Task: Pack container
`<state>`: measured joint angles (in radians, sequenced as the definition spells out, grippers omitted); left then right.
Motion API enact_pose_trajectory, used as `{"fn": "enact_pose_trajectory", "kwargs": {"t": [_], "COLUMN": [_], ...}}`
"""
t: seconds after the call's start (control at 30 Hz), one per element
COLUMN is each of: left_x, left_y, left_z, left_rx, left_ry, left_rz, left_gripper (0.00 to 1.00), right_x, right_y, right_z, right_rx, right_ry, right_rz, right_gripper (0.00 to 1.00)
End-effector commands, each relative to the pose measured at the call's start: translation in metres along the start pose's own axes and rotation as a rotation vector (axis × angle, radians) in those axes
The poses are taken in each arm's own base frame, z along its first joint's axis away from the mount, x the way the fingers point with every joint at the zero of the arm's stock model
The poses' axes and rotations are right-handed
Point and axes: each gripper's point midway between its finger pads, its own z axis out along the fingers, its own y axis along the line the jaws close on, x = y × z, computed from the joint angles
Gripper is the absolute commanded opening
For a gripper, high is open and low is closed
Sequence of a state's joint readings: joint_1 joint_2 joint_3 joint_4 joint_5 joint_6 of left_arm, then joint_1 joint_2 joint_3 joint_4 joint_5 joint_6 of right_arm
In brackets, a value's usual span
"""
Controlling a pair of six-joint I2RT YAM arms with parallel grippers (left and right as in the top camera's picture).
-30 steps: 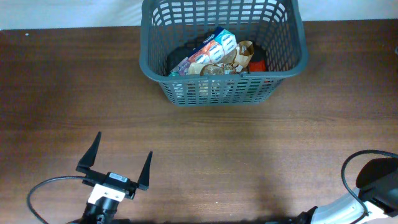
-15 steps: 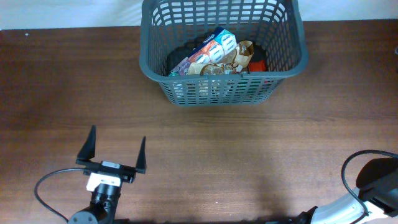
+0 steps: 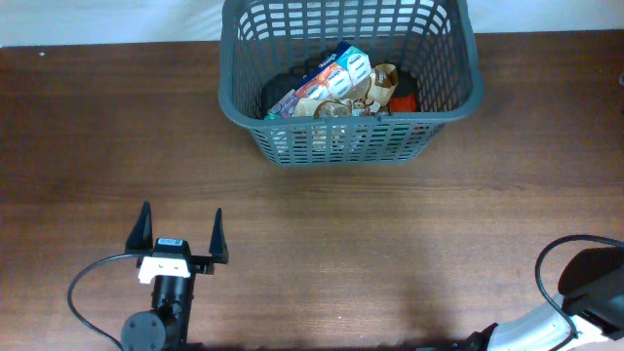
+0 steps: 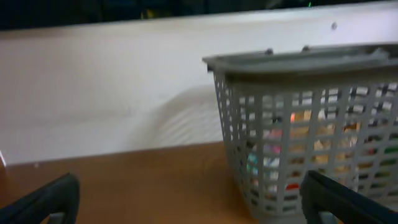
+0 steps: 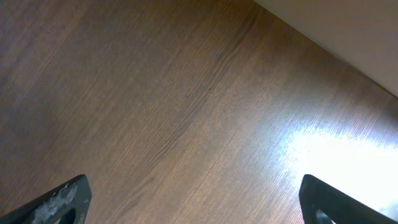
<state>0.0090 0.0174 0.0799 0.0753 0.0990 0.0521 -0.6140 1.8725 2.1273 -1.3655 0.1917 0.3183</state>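
Observation:
The container, a dark grey slotted basket (image 3: 351,141), stands at the back middle of the table. It holds a blue box with pictured cups (image 3: 327,83), brown packets and a red item. In the left wrist view the basket (image 4: 298,124) stands ahead to the right, coloured goods showing through its slots. My left gripper (image 3: 180,232) is open and empty at the front left, well short of the basket, fingers pointing towards the back. My right gripper (image 5: 193,199) is open and empty over bare wood; only its arm (image 3: 585,292) shows at the overhead view's bottom right corner.
A white wall (image 4: 106,99) runs behind the table's far edge. A black cable (image 3: 93,292) loops beside the left arm, and another curves by the right arm. Brown wooden table top (image 3: 390,253) lies between the grippers and the basket.
My left gripper has swung to point straight at the back and moved slightly left and up the image. The basket and the right arm have not moved.

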Motion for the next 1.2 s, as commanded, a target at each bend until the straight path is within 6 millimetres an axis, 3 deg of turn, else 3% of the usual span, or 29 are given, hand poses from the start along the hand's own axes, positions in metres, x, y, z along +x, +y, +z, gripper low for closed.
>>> {"fn": "enact_pose_trajectory", "kwargs": {"t": [0.0,0.23,0.37,1.17], "left_x": [0.019,0.044,0.069,0.069], "left_y": [0.003,0.001,0.001,0.001], "left_z": [0.000,0.000,-0.005,-0.005], "left_rx": [-0.016,-0.013,-0.014,-0.016], "left_ry": [0.032,0.115,0.218,0.217], "left_rz": [0.003,-0.005,-0.014,-0.014], "left_gripper": [0.99,0.99,0.99,0.99], "right_x": [0.000,0.000,0.000,0.000], "right_y": [-0.001,-0.001,-0.001,-0.001], "right_z": [-0.007,-0.007,-0.007,-0.007], "right_rx": [-0.006,-0.006,-0.006,-0.006], "right_ry": [-0.013,-0.013,-0.013,-0.013], "right_rz": [0.016,0.016,0.016,0.016], "right_gripper": [0.99,0.99,0.99,0.99]}}
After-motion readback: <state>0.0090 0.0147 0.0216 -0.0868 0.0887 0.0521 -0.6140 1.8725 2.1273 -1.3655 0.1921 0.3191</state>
